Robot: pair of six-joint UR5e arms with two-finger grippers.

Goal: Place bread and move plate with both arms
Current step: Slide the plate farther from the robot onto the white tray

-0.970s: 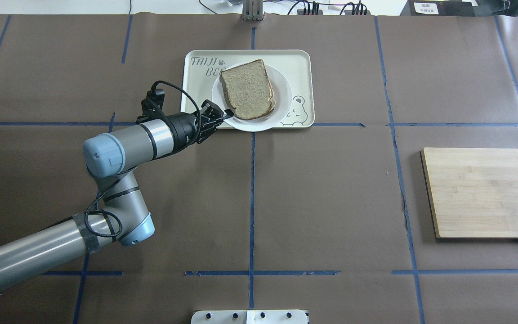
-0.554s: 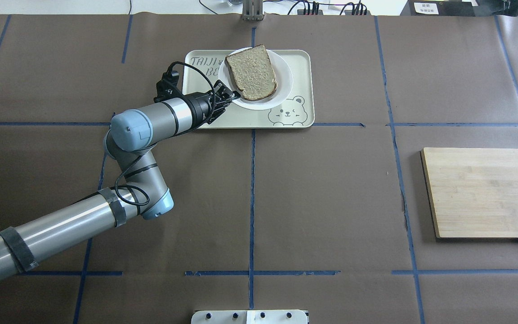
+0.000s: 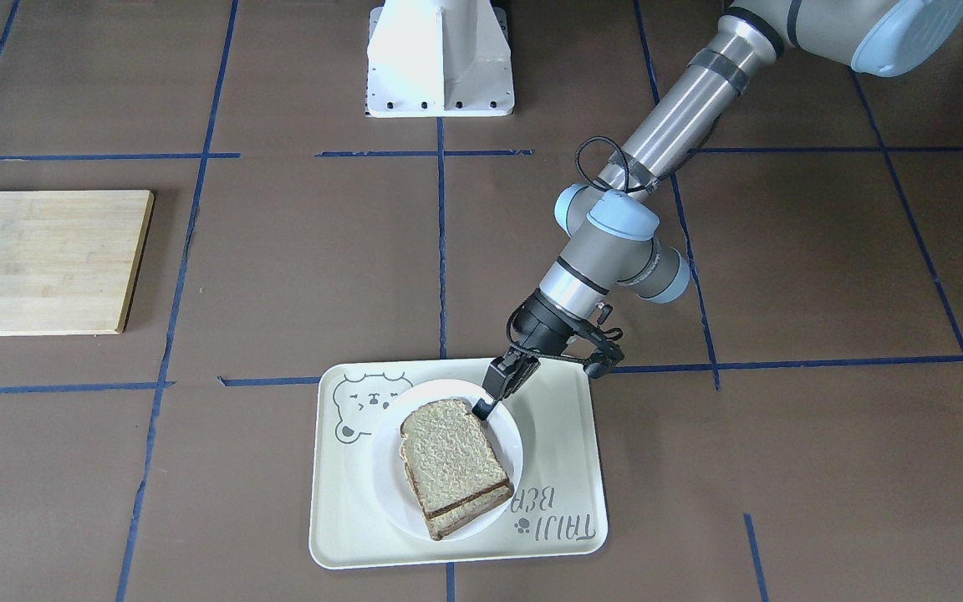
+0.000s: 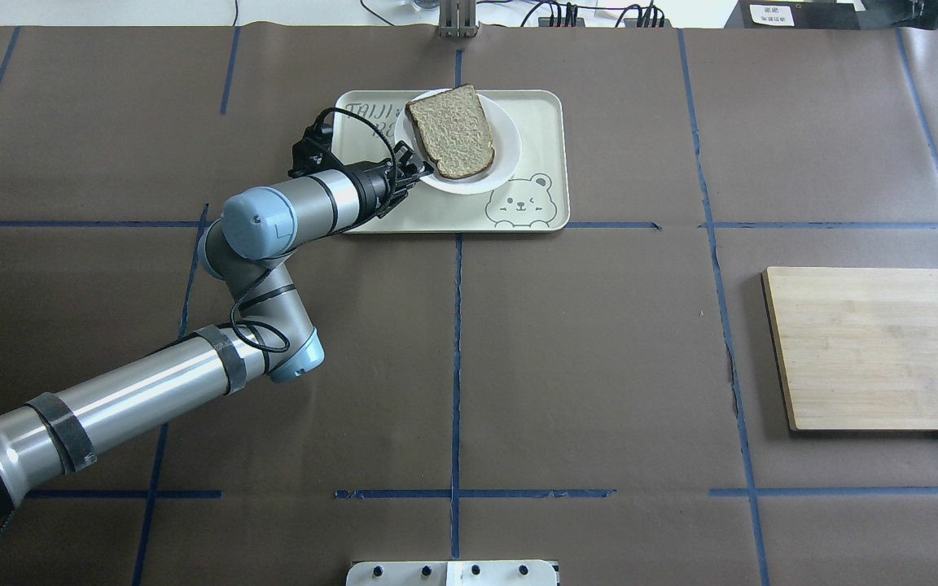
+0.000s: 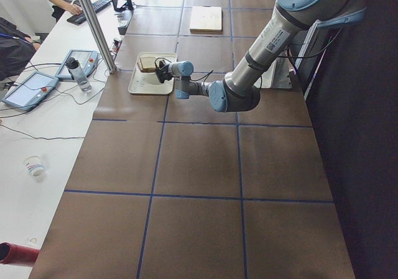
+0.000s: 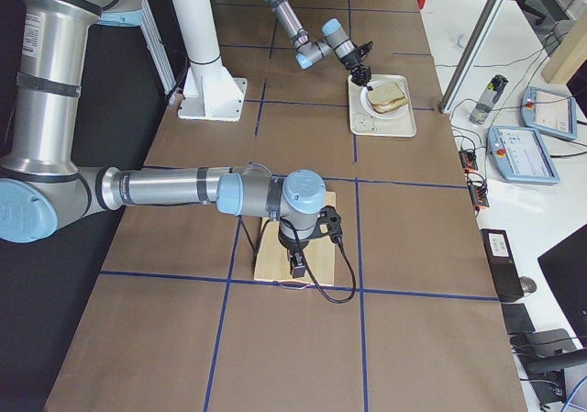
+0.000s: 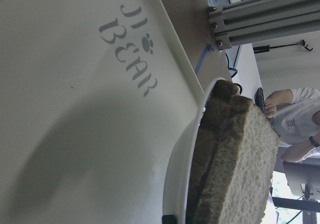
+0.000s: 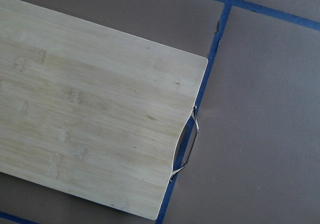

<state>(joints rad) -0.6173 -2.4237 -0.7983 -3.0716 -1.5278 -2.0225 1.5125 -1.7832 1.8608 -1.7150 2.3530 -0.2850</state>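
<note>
The bread (image 4: pixel 453 130) lies on the small white plate (image 4: pixel 503 159), which is in the far half of the cream bear tray (image 4: pixel 530 110). My left gripper (image 4: pixel 424 172) is shut on the plate's near-left rim. The front-facing view shows the gripper (image 3: pixel 481 408) at the rim, the bread (image 3: pixel 448 464) and the plate (image 3: pixel 508 435). The left wrist view shows the bread (image 7: pixel 240 169) and plate rim (image 7: pixel 185 149) over the tray (image 7: pixel 75 109). My right gripper (image 6: pixel 297 270) shows only in the exterior right view, above the wooden board; I cannot tell whether it is open or shut.
A wooden cutting board (image 4: pixel 880 348) lies at the table's right; the right wrist view looks down on it (image 8: pixel 95 129). The white pedestal base (image 3: pixel 440 58) stands at the robot's side. A metal post (image 4: pixel 457 20) stands just beyond the tray.
The left arm has stretched forward, carrying the plate with the bread from over the tray's near edge to its far half. The plate looks smaller now, so lower.
</note>
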